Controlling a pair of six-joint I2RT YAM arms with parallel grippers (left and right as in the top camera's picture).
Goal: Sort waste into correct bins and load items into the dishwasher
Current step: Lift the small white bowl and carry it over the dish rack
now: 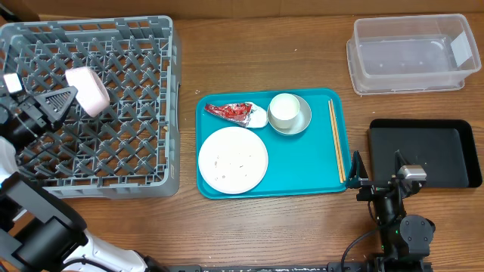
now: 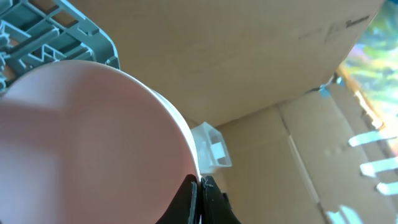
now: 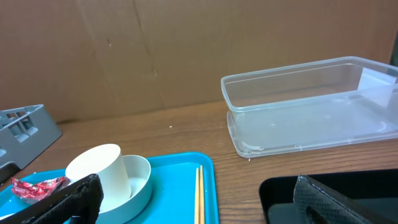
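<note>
Finding 1: My left end effector (image 1: 73, 96) is closed on the rim of the small pinkish-white bowl (image 1: 89, 89), fingertips (image 2: 200, 185) pinched tight on its edge. The bowl is tipped on its side.

Finding 2: The bowl sits over the left-centre of the grey dish rack (image 1: 151, 30), at the far left of the bench (image 1: 265, 227). The rack's grid lies directly beneath the end effector, so I judge the coming move to be a straight lowering and release. I cannot tell whether the bowl touches the lattice.

Finding 3: My right end effector (image 1: 377, 170) stands open and empty, just beside the near right corner of the teal tray (image 1: 200, 113) and at the left edge of the black tray (image 1: 423, 151).

Finding 4: Awaiting handling on the teal tray are the white plate (image 1: 233, 159), the white cup (image 1: 283, 110) standing in the metal bowl (image 1: 304, 122), and the red foil wrapper (image 1: 231, 112). The right arm is nearer to these.
</note>
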